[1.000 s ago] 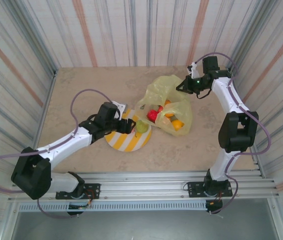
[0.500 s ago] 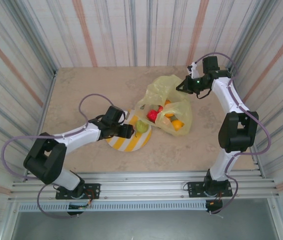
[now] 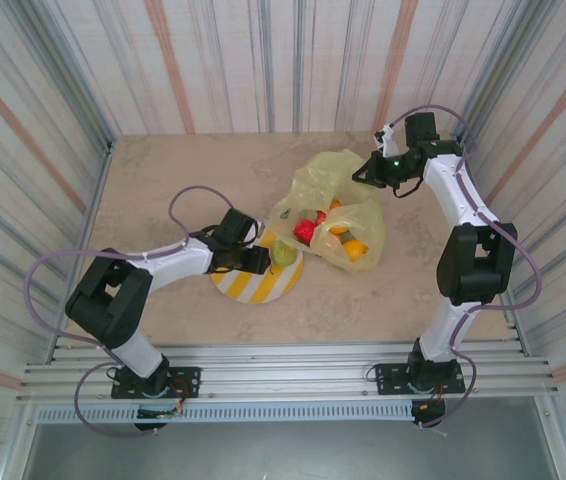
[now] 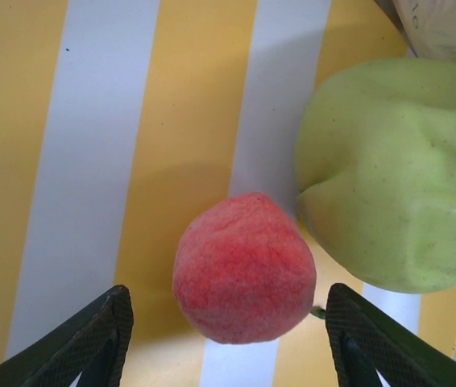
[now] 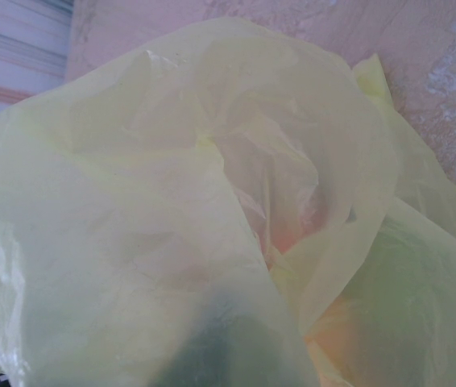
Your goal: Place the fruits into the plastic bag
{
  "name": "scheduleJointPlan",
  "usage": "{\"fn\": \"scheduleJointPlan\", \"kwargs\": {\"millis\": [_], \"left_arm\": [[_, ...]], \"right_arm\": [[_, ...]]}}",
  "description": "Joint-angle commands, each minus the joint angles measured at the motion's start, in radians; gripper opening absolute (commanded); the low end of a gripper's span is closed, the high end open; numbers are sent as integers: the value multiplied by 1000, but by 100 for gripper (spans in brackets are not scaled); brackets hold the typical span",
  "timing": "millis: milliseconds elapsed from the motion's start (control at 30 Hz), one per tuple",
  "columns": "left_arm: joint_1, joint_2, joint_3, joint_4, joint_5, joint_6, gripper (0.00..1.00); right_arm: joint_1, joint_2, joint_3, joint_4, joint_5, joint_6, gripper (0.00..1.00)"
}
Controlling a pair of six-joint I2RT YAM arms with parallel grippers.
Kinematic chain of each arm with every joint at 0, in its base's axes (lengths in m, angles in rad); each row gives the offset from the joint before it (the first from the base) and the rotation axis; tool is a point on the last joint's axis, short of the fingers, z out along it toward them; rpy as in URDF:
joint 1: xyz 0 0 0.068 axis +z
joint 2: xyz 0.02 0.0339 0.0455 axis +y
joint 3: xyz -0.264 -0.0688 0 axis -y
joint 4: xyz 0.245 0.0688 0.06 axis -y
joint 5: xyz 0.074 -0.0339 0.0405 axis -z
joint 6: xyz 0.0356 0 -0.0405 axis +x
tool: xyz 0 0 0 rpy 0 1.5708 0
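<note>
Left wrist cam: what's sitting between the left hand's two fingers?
The red fruit lies between the fingers of the open left hand, resting on the striped plate and not yet clamped. The left wrist view shows it.

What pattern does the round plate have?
The plate has yellow and white stripes, best seen in the left wrist view.

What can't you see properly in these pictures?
- Fruits inside the plastic bag: right wrist view, just blurry orange and green smudges through the plastic.
- Green fruit: left wrist view, cut off by the right edge.
- Left gripper: left wrist view, bottom edge cuts off its fingers.
- Right gripper: top view, too small to tell if it pinches the bag.
</note>
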Motion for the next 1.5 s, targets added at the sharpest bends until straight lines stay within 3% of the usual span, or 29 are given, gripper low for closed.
{"fn": "scheduleJointPlan", "kwargs": {"millis": [0, 567, 1000, 1167, 1267, 1467], "left_arm": [[0, 25, 32, 11, 15, 4, 64], [1, 63, 56, 15, 21, 6, 47], [1, -193, 13, -37, -62, -5, 44], [0, -271, 69, -21, 8, -2, 44], [-23, -256, 124, 11, 54, -5, 44], [-91, -87, 285, 23, 44, 16, 44]], "right_arm": [[-8, 15, -13, -18, -10, -20, 0], [-10, 13, -11, -21, -11, -21, 0], [-8, 18, -10, -20, -11, -20, 0], [-6, 18, -11, -19, -11, -21, 0], [-4, 18, -11, -18, -14, -21, 0], [-2, 13, -13, -20, -12, -21, 0]]}}
